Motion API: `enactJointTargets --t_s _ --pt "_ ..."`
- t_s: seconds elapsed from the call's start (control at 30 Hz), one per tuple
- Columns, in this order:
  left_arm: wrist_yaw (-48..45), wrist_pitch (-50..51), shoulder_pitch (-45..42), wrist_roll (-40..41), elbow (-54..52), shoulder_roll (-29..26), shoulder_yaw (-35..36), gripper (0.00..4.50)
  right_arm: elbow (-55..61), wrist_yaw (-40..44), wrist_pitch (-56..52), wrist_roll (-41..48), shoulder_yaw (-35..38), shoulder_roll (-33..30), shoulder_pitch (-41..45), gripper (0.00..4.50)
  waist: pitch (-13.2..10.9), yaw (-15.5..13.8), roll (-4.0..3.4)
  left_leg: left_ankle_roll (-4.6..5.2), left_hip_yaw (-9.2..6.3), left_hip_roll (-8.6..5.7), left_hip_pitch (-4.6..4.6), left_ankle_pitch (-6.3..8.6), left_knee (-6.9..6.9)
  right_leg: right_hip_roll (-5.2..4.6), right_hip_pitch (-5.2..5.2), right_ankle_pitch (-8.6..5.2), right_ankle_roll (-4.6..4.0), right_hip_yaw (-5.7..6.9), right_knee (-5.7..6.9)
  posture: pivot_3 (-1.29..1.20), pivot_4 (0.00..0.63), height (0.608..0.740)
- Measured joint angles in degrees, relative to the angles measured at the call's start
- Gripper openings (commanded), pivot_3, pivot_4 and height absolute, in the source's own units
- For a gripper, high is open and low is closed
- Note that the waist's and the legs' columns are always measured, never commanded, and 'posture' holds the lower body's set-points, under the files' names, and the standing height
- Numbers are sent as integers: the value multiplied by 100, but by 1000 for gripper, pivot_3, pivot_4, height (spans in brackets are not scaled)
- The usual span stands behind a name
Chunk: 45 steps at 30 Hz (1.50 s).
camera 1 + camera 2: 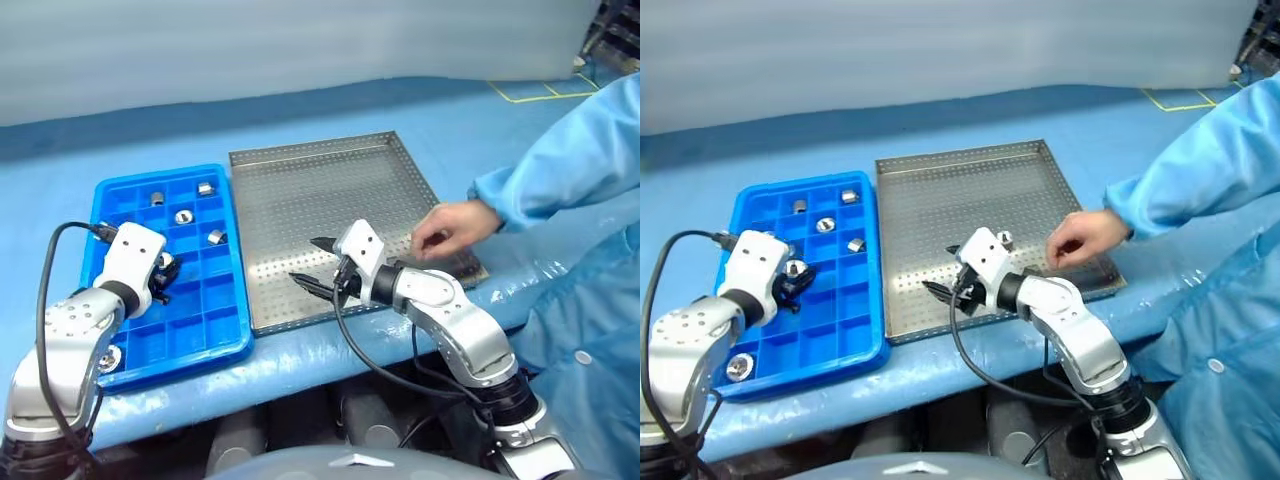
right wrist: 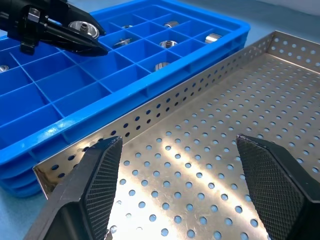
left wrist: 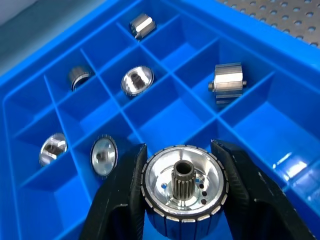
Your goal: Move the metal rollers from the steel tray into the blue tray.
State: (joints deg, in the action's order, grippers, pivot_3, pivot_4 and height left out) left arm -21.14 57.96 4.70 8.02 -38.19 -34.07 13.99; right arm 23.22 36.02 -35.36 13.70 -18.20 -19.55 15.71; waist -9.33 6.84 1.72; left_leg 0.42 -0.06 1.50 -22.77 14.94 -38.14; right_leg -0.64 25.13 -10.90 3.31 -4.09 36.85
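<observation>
Left wrist view: the left gripper (image 3: 182,187) clamps a shiny silver metal roller (image 3: 183,189) above the bright blue gridded plastic tray (image 1: 216,322), low in the view. Release over a divider risks tipping. The right gripper (image 2: 180,192) stands open over the grey perforated steel tray (image 2: 210,150); a person's hand (image 1: 452,228) nearby risks collision.

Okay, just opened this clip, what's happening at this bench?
A robot is moving metal rollers from a steel tray into a blue tray. Its left gripper holds one roller between its fingers over the blue tray's compartments, where several rollers already sit. The right gripper hangs open and empty over the steel tray. A person's hand reaches over the steel tray's right side, near one roller lying there.
</observation>
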Motion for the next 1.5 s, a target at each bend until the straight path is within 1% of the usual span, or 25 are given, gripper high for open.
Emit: enactJointTargets --t_s 0.2,0.27,0.33,0.37,0.43,0.63,0.67,0.73,0.8,0.9,0.93,1.03,1.17,1.33,1.5 --pt "36 163 506 54 -412 147 151 1717 -24 36 6 -1 -2 -24 105 3833 1 -229 1 -1 6 -2 3 -1 -3 4 0 -3 -9 6 2 -21 150 740" --pt "63 171 595 65 -433 233 158 1717 -27 34 5 -4 -2 -31 105 3833 1 -276 1 -2 7 -2 4 -2 -5 4 -1 -17 -34 6 4 -20 150 740" --pt "91 165 630 94 -454 256 158 2445 -28 34 5 -6 -4 -31 105 3833 3 -305 3 -2 12 -2 9 -2 -6 5 -6 -22 -42 7 5 -21 150 740" --pt "112 156 642 94 -456 259 159 2638 -28 33 5 -7 -5 -31 105 3833 4 -309 1 -3 14 -2 13 -2 -6 4 -9 -22 -42 7 5 -21 150 740" --pt "176 155 645 88 -455 281 189 3283 -28 30 5 -12 -5 -39 105 3833 4 -313 1 -2 19 -3 20 -2 -7 4 -16 -23 -43 7 5 -21 150 740" --pt "392 79 253 167 -249 739 127 3283 -49 -35 0 -64 -5 -27 130 3833 6 -332 5 -2 20 -4 20 -2 -21 4 -30 -22 -41 15 2 -31 150 740" --pt "309 -125 128 346 -243 938 176 3283 -64 -114 -15 -115 -3 -27 130 3833 6 -336 5 -2 19 -2 20 -2 -22 2 -31 -20 -43 15 1 -31 150 740" --pt "86 -508 -7 643 -262 1111 157 3283 -118 -231 -27 -202 -1 -25 135 3833 7 -341 8 -3 20 -3 20 -2 -23 0 -33 -9 -60 15 0 -48 150 740" --pt "-201 -928 14 770 -268 1038 34 3283 -207 -322 -36 -294 20 -86 135 3833 7 -320 7 -3 25 -11 22 -1 -21 2 -31 -8 -62 12 0 -48 150 740" --pt "-617 -1477 178 774 -265 653 -393 3283 -405 -404 -134 -377 163 -222 136 3833 7 -298 5 -2 26 -13 23 -1 -18 5 -30 -10 -66 11 1 -68 150 740" --pt "-682 -1583 202 774 -260 641 -536 3283 -493 -417 -144 -381 227 -221 139 3833 7 -295 5 -2 25 -13 23 -1 -19 6 -30 -13 -61 11 1 -75 150 740" --pt "-687 -1728 199 768 -243 646 -813 3283 -733 -456 -140 -388 266 -130 211 3833 7 -269 6 -2 25 -10 25 -1 -21 11 -32 -22 -46 10 2 -78 150 740" --pt "-624 -1772 92 723 -201 664 -1059 3283 -1247 -583 -109 -432 283 182 389 3833 7 -243 5 -2 23 -7 29 -2 -23 15 -36 -21 -46 11 4 -65 150 740" --pt "-509 -1831 94 701 -201 666 -1126 3283 -1850 -740 31 -524 283 485 620 3833 7 -239 5 -2 24 -8 27 -2 -22 13 -36 -13 -38 9 1 -30 150 740" --pt "-412 -1844 258 714 -210 672 -1104 3283 -2336 -917 232 -686 288 654 786 3833 7 -275 5 -2 23 -8 25 -2 -22 13 -34 -13 -38 10 1 -13 150 740"
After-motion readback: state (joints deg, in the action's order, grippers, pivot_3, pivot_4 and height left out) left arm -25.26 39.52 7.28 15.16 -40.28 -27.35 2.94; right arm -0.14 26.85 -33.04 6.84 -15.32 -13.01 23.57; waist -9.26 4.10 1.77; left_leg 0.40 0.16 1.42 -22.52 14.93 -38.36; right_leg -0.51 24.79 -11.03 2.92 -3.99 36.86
